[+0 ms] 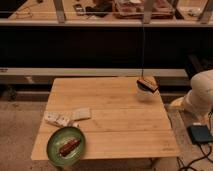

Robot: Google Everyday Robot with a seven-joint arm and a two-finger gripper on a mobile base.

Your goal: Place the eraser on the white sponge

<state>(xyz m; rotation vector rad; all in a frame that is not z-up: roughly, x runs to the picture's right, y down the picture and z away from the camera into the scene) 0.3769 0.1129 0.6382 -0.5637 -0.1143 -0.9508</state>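
The white sponge lies flat on the left part of the wooden table. My gripper hovers beyond the table's right edge, well to the right of the sponge. A dark piece with a pale part under it shows at the table's far right corner; this is the eraser. My white arm comes in from the right edge.
A crumpled white packet lies just left of the sponge. A green plate with a reddish-brown item sits at the table's front left corner. A dark blue box lies on the floor at the right. A counter runs behind the table.
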